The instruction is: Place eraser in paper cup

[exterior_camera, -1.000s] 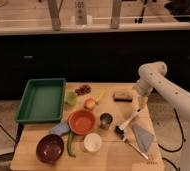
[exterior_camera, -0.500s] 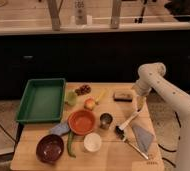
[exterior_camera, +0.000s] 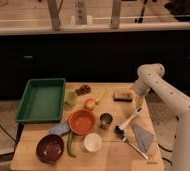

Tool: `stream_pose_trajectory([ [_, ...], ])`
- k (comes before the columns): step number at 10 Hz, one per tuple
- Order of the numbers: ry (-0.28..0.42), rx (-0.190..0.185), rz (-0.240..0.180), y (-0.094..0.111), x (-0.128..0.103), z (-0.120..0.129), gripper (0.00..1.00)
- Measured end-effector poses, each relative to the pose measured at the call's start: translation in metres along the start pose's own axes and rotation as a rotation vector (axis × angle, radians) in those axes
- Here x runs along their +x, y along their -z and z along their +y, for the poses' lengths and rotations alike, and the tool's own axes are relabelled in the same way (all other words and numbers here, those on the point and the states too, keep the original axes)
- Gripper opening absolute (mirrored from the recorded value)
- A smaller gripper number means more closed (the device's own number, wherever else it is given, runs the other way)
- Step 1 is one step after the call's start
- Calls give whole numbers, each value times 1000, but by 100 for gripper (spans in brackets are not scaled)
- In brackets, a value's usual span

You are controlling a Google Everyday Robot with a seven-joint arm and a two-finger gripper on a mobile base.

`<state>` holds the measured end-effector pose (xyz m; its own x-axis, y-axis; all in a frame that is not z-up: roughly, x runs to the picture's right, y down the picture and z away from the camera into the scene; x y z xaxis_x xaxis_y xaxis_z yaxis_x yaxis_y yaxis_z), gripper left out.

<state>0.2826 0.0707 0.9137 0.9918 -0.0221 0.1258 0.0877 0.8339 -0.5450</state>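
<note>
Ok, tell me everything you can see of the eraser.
The eraser is a small rectangular block, tan-brown on top over a darker base. It lies flat on the wooden table near the far right corner, its long side across the view. Only the table appears to touch it. The pincer hangs just right of it in the view, nearer the camera, apart from it.

Pale gripper [exterior_camera: 137,110] near tan-brown eraser [exterior_camera: 122,95]; white paper cup [exterior_camera: 92,142].
</note>
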Motion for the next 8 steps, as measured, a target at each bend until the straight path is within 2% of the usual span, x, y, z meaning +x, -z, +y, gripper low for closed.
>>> stream_pose_trajectory([
  [8, 19, -18, -21, -24, -12, -8, 80],
])
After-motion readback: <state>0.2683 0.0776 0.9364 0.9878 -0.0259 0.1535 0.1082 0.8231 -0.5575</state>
